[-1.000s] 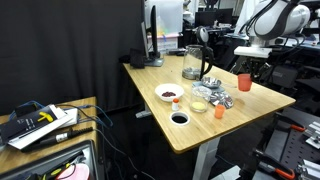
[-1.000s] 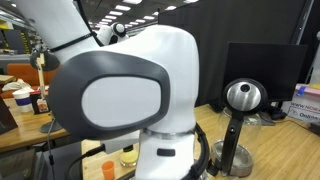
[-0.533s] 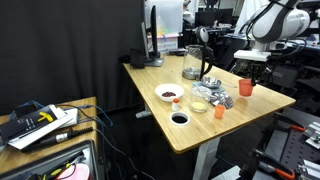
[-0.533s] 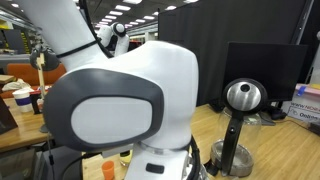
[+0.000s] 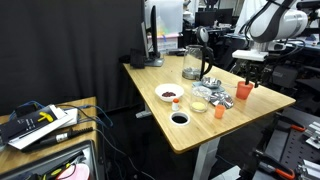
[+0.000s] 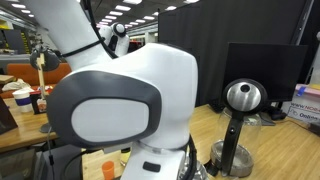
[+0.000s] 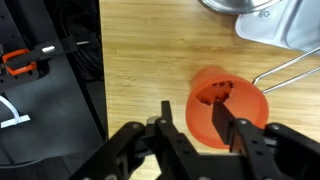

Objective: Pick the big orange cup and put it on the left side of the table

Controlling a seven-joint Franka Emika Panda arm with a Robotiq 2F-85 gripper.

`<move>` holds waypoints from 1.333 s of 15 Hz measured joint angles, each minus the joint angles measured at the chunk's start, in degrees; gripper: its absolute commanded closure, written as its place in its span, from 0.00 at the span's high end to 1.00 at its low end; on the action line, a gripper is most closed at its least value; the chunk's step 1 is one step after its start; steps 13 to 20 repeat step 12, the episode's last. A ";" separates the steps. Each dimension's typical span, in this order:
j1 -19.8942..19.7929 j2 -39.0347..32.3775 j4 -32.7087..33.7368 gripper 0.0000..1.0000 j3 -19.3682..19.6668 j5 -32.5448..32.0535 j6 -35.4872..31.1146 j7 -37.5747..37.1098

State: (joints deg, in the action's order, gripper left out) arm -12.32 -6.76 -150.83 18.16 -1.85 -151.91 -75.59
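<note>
The big orange cup (image 5: 245,92) stands upright near the far right edge of the table (image 5: 170,135). It also shows in the wrist view (image 7: 240,100), seen from above. My gripper (image 5: 248,76) is right over it. In the wrist view the gripper (image 7: 197,110) is open: one finger hangs over the cup's inside, the other is outside its left wall. The fingers straddle the rim without pressing on it.
A small orange cup (image 5: 219,110), crumpled foil (image 5: 216,92), a glass pitcher (image 5: 194,62) and a white bowl (image 5: 170,94) stand on the table. The cluttered bench (image 5: 40,122) is at the lower left. The robot's arm (image 6: 120,100) fills an exterior view.
My gripper has lowered the big orange cup and opened. The cup now stands on the table.
</note>
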 measured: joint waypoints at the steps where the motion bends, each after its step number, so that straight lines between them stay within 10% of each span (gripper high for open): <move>1: 0.01 0.00 0.06 0.86 -0.02 0.46 0.00 0.34; 3: 0.07 0.36 0.29 0.99 -0.53 2.28 0.00 2.54; 4: 0.14 0.96 0.50 0.81 -1.29 3.72 -0.03 4.94; 7: 0.61 4.00 0.76 1.00 -3.15 6.17 0.14 10.12; 20: 0.63 4.32 0.37 1.00 -2.98 6.17 0.19 10.89</move>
